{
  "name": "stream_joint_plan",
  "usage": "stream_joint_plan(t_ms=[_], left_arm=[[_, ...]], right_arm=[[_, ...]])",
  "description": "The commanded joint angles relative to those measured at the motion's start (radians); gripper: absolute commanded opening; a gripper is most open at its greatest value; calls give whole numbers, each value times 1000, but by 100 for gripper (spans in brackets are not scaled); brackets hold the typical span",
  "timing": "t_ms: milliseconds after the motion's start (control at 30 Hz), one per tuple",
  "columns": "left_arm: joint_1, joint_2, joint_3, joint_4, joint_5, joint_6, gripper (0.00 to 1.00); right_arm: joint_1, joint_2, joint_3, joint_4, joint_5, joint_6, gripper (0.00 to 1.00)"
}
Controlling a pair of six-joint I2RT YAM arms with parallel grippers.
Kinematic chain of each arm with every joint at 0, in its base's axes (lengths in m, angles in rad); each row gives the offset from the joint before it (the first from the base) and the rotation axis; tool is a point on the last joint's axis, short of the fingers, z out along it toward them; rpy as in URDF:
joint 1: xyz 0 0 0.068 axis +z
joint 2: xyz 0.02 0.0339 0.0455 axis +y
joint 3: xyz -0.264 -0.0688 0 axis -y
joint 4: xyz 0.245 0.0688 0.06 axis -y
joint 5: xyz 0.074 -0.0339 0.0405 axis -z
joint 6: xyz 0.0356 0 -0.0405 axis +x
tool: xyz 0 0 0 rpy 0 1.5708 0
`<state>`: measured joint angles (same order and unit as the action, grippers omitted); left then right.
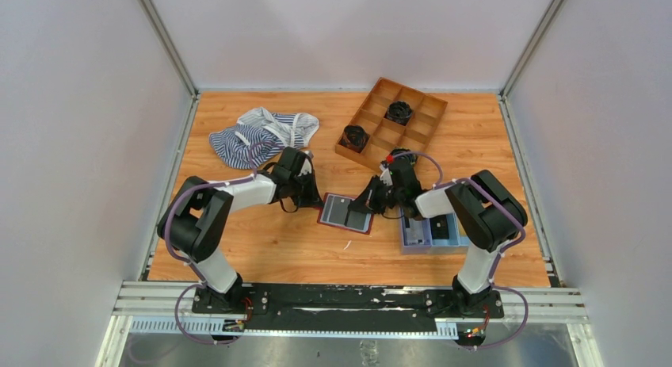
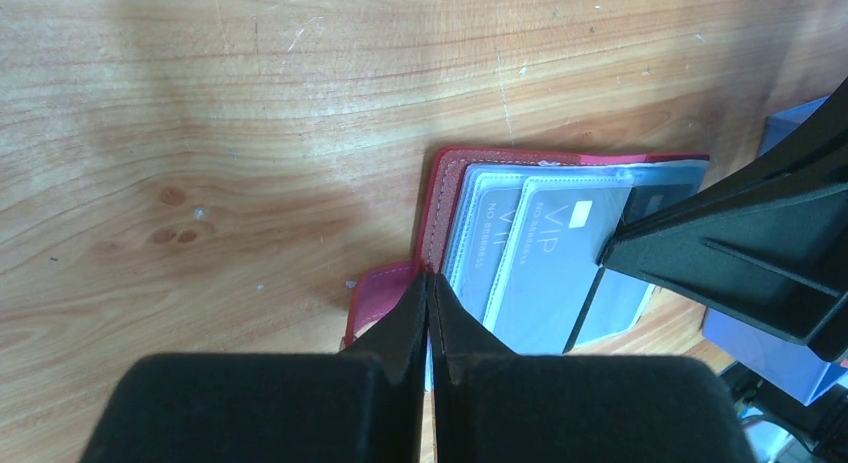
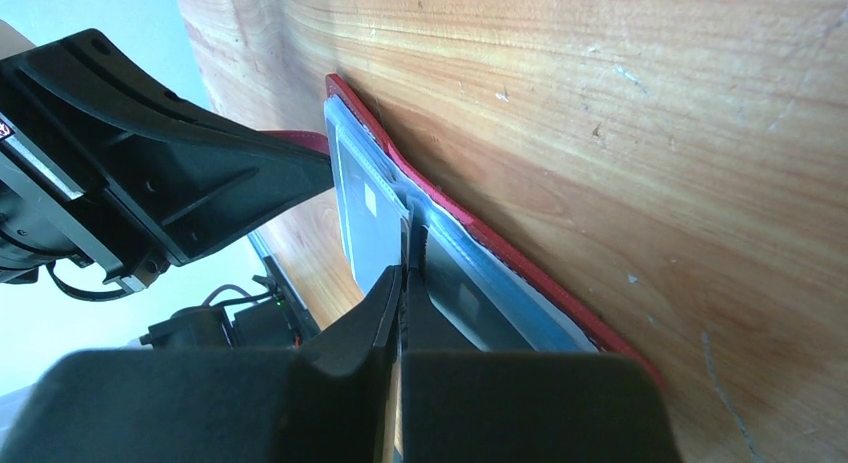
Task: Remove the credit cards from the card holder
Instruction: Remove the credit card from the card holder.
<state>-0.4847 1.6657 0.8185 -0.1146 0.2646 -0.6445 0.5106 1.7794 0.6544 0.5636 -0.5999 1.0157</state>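
Top external: blue tray (image 1: 414, 242) near card holder (image 1: 346, 212), wooden organizer (image 1: 425, 105) behind.

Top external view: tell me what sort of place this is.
Probably a robot test cell: plain white panels enclose a wooden tabletop, and the left arm and right arm are bolted to a metal rail.

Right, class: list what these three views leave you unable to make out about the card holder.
1. Number of credit cards: left wrist view, they overlap and the right hand covers some.
2. Card print: top view, too small.
3. Right edge of the card holder: top view, right hand over it.
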Motion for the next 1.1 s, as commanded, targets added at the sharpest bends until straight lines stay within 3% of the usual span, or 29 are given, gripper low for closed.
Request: stream_joint_plan(t_ms=[0,267,400,533,667,900,1067], left_arm=[[6,43,-42,-120,-80,45,0],[6,24,-45,-118,-67,48,0],[5,-55,-86,14,58,38,0],[3,-136,-105,76,87,22,0],[3,-152,-99,60,85,23,6],[3,-149,-125,96,129,-10,28],[0,-119,-110,110,162,-13,26]], right_arm=[[0,-20,-36,-44,22,11,0],[-6,-16,-50,13,-8,53,0],[-6,19,-47,69,-31,74,0],[-5,71,-18,118,-80,69,0],[-1,124,30,147,-130,60,0],[-1,88,19,160,-126,64,0],[4,85,32,128,-133,41,0]])
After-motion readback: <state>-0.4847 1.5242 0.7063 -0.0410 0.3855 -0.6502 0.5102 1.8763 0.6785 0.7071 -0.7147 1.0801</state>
